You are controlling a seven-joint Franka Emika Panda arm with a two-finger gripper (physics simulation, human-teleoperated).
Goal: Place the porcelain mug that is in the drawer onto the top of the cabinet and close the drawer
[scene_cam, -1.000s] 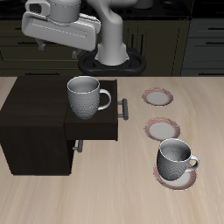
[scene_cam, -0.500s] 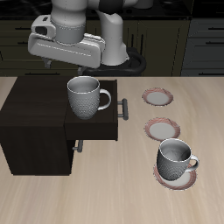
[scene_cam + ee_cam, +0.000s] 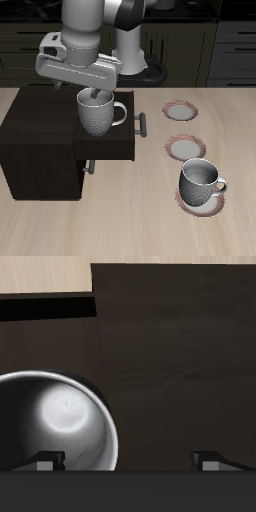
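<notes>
The porcelain mug (image 3: 97, 112), dotted grey-white with a loop handle, stands upright in the open upper drawer (image 3: 108, 146) of the dark cabinet (image 3: 35, 115). The drawer's grey bar handle (image 3: 140, 123) juts out from its front. My gripper (image 3: 95, 92) is open and empty, just above the mug's rim, pointing straight down. In the wrist view the mug's (image 3: 60, 426) open mouth shows from above. The gripper (image 3: 128, 461) sits off-centre from it, with one fingertip (image 3: 45, 461) over the mug's mouth and the other over dark wood.
A squatter grey mug (image 3: 203, 182) stands on a pink-rimmed plate (image 3: 190, 203) near the table's front. Two more small plates (image 3: 180, 111) (image 3: 186, 148) lie beside the cabinet. The lower drawer's handle (image 3: 90, 166) sticks out below the open drawer.
The arm has come down and forward from above the cabinet's back. The gripper now hangs right over the mug in the drawer. The mug and the drawer have not moved.
</notes>
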